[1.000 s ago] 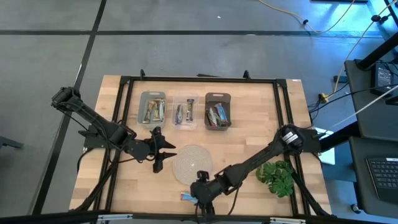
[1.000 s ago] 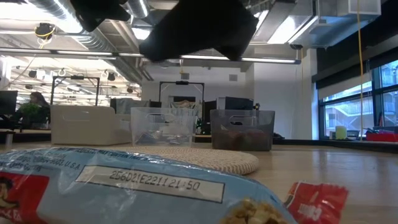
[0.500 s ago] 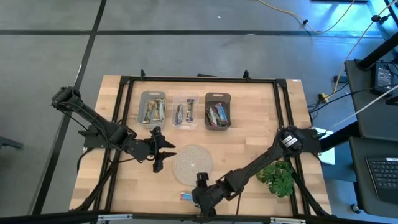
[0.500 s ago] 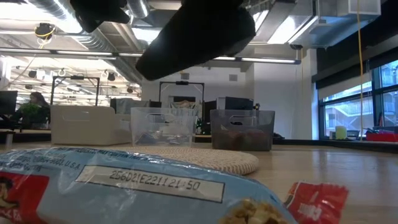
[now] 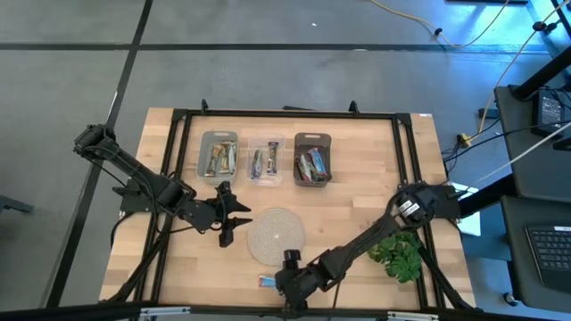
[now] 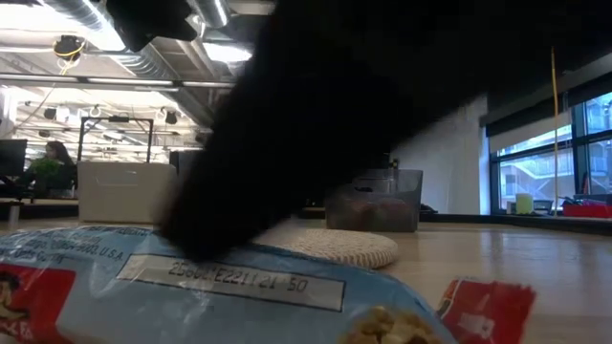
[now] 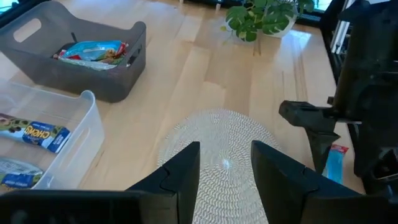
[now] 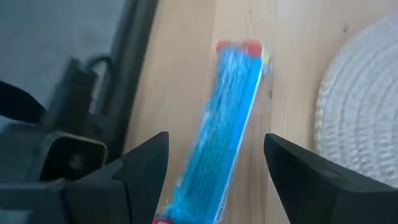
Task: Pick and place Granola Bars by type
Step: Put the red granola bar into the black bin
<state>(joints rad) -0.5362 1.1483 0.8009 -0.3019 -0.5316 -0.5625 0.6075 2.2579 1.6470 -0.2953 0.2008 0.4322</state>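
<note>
The right gripper (image 8: 214,174) has its two fingers (image 8: 140,168) spread wide, one on each side of a blue granola bar (image 8: 227,124) that lies flat on the wooden table (image 5: 357,214). The fingers straddle the bar without closing on it; whether they touch the wrapper cannot be told. This bar sits at the table's near edge, just beside the round woven mat (image 5: 275,234), and the right arm (image 5: 357,250) reaches down to it from the right side.

The left gripper (image 7: 225,171) has its fingers partly open and holds nothing. It hangs over the left edge of the mat.

Further back stand three bins in a row: a pale one (image 5: 219,156), a clear one (image 5: 265,160) and a dark one (image 5: 312,159), each holding wrapped bars. A leafy plant (image 5: 399,252) stands near the table's right edge.
</note>
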